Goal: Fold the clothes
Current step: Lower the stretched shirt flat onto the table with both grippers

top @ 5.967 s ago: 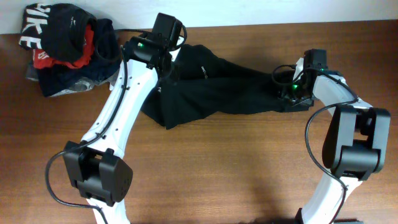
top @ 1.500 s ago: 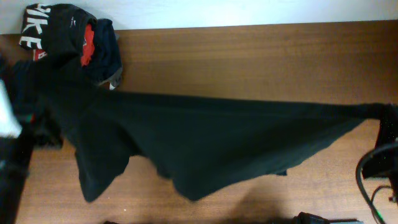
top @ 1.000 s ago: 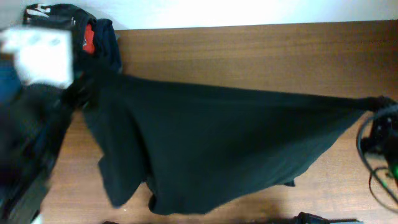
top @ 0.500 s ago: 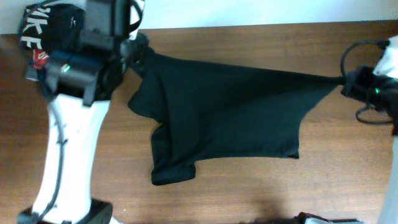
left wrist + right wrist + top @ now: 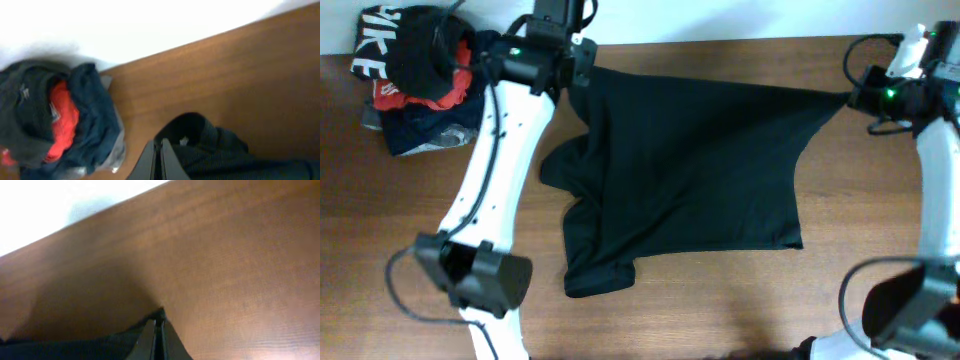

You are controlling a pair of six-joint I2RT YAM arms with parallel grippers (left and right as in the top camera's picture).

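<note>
Brown wood-grain worktop [image 5: 720, 310], white wall running along its far edge.

Overhead: the plain black short-sleeved soft-fabric T-shirt [image 5: 690, 170] is lying mid-worktop, mostly spread, with its far edge stretching taut between the two arms. The left gripper [image 5: 582, 72] is pinching the far-left end of that edge. The right gripper [image 5: 855, 98] is pinching the far-right end, which is drawn out to a point. I'm reading this as a stretch-and-lay, with tension along the top edge flattening the cloth before any fold. The near-left part is bunching and lapping over itself, with a sleeve sticking out. The near-right hem is lying flat. A heap of red, navy, grey and black garments [image 5: 420, 90] is sitting at the far-left corner beside the left arm, apart from the T-shirt.

Left wrist: the left gripper [image 5: 161, 159] is closed with no gap showing, clamping black T-shirt [image 5: 215, 150] fabric that is humping up right beside the tips. A small white label [image 5: 183, 141] is showing there. The heap [image 5: 60, 125] is sitting off to one side.

Right wrist: the right gripper [image 5: 156, 330] is also closed, gripping a thin tail of T-shirt [image 5: 75, 347] that is trailing off low in frame. Bare worktop [image 5: 225, 255] is showing ahead.

My read: spreading is nearly done and folding is not yet begun. The rumpled near-left needs smoothing first.
</note>
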